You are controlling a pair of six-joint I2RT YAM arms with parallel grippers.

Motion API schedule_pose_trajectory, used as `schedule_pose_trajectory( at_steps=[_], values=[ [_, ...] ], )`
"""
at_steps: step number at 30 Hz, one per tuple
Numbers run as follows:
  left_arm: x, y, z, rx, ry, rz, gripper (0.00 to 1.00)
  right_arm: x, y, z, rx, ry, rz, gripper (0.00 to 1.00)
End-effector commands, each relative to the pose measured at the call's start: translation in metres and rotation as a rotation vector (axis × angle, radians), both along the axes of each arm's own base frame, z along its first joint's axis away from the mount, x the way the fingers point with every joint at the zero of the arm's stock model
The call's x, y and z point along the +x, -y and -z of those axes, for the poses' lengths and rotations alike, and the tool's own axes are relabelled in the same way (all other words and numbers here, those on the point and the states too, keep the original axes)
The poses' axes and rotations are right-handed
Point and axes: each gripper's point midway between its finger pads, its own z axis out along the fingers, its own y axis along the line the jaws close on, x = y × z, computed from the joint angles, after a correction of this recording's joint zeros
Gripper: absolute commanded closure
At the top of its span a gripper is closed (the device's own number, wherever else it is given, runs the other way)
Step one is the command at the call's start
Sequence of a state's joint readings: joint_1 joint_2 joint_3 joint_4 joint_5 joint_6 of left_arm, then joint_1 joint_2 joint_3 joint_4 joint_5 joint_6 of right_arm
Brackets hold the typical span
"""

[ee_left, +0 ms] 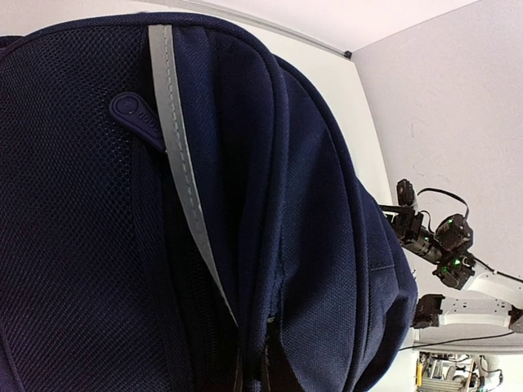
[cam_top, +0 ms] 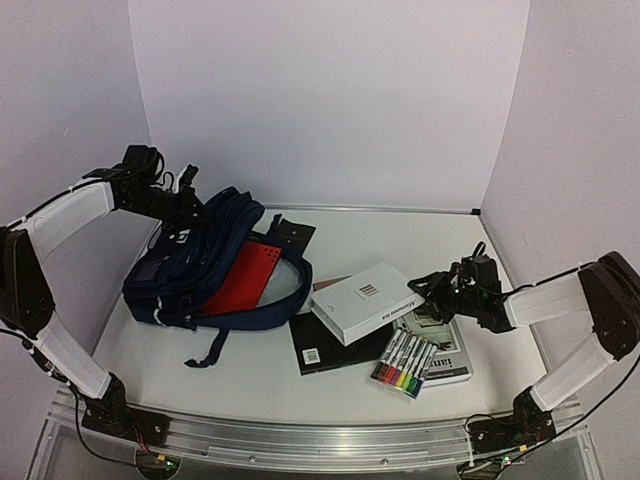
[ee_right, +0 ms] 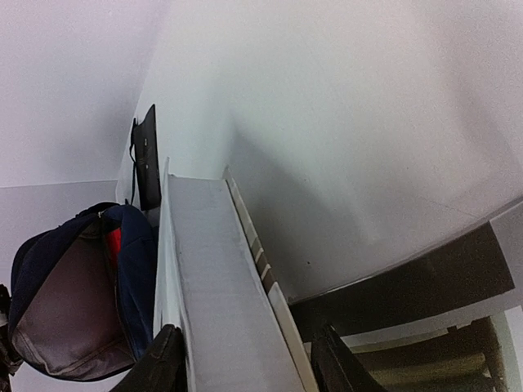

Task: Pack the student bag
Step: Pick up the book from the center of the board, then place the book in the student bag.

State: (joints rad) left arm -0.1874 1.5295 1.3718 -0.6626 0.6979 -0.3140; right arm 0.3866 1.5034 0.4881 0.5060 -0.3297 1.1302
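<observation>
Nearest my side of the table, a clear pack of coloured markers lies partly on a printed booklet. Just to its left is a black notebook, flat on the surface. A white box rests on the notebook's far corner. The right gripper is at the box's right end. From the right wrist camera I see its fingers on either side of the box's narrow edge. One finger is against the box and the other just beside it, so I cannot tell whether the box is clamped. Further back on the left, the student bag lies on its side with its mouth open toward the box, a red folder showing inside. The left gripper sits at the bag's far upper edge, pressed together. It appears to be pinching the fabric, though its own camera shows only navy cloth and a grey stripe.
</observation>
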Motion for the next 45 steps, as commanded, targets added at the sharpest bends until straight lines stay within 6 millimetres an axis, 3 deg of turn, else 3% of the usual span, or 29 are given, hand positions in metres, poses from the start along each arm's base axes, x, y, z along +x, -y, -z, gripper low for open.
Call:
schedule_pose_trajectory(
  at_steps=[1, 7, 16, 21, 28, 35, 37, 42, 45],
  values=[
    [-0.005, 0.004, -0.065, -0.073, 0.147, 0.061, 1.00, 0.013, -0.002, -0.042, 0.038, 0.113, 0.016, 0.59],
    [-0.011, 0.005, -0.085, -0.114, 0.184, 0.102, 1.00, 0.025, -0.009, -0.108, 0.034, 0.232, -0.020, 0.63],
    [-0.020, 0.010, -0.111, -0.188, 0.168, 0.174, 1.00, 0.011, -0.022, -0.210, 0.095, 0.388, -0.097, 0.63],
    [-0.024, 0.012, -0.122, -0.215, 0.171, 0.200, 1.00, 0.006, -0.050, -0.241, 0.109, 0.445, -0.122, 0.62],
    [-0.026, 0.018, -0.129, -0.289, 0.144, 0.221, 1.00, 0.026, -0.109, -0.237, 0.033, 0.475, -0.084, 0.63],
    [-0.026, 0.021, -0.136, -0.322, 0.138, 0.239, 1.00, 0.062, -0.172, -0.211, -0.025, 0.470, 0.034, 0.64],
    [-0.027, 0.021, -0.137, -0.325, 0.141, 0.240, 1.00, 0.071, -0.182, -0.191, -0.055, 0.446, 0.102, 0.65],
    [-0.029, 0.021, -0.138, -0.337, 0.144, 0.238, 1.00, 0.069, -0.217, -0.166, -0.133, 0.462, 0.229, 0.65],
    [-0.028, 0.021, -0.138, -0.343, 0.146, 0.237, 1.00, 0.060, -0.249, -0.146, -0.147, 0.461, 0.238, 0.57]
  ],
)
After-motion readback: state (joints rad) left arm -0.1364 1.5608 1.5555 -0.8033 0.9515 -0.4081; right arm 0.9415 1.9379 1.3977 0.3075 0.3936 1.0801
